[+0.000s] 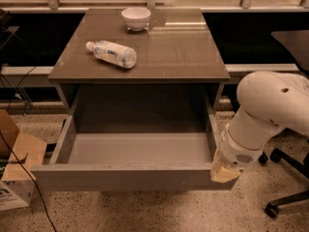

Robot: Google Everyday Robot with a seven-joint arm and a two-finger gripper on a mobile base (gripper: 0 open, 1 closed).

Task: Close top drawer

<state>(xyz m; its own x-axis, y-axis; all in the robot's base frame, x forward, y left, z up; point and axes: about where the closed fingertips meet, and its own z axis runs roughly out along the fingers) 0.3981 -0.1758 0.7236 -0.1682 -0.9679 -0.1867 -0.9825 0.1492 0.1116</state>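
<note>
Top drawer open, gripper at its right front corner

Closing it well probably takes 1 steady, square push straight toward the cabinet, ideally nearer the panel's middle so the box does not skew. The top drawer point(126, 177) stands pulled far out. The gripper point(224, 171) sits at its front panel's right end, and I cannot tell whether it is released or clenched.

Gripper point(224, 172) at the top drawer's point(130, 178) right front corner, mostly hidden beneath the white arm point(263, 110).

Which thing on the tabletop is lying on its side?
The plastic bottle; the white bowl stands upright. The gripper is at the open top drawer's front corner.
</note>
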